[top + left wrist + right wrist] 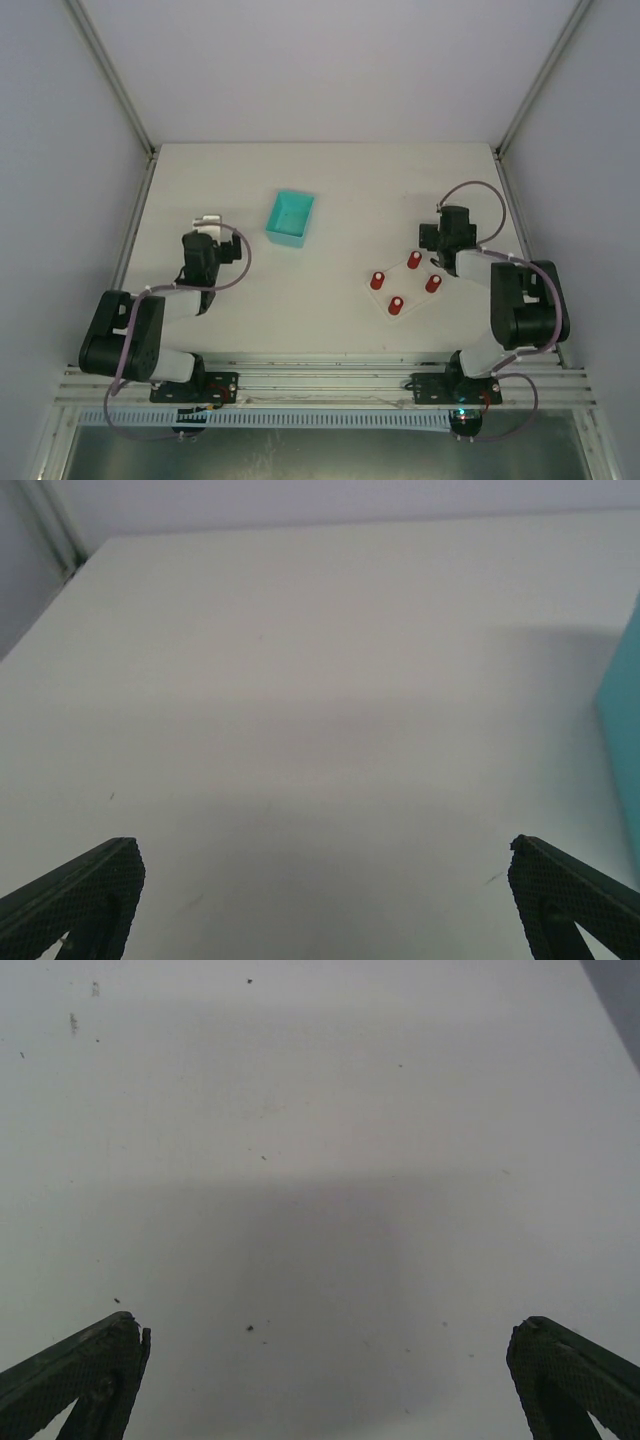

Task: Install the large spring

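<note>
No spring shows in any view. A white base plate with several upright red pegs lies right of the table's middle. A teal bin stands left of centre at the back; it is empty. Its teal wall shows at the right edge of the left wrist view. My left gripper is open and empty over bare table, left of the bin. My right gripper is open and empty over bare table, just behind the peg plate.
The white table is enclosed by pale walls with metal corner posts at the back left and back right. An aluminium rail carrying both arm bases runs along the near edge.
</note>
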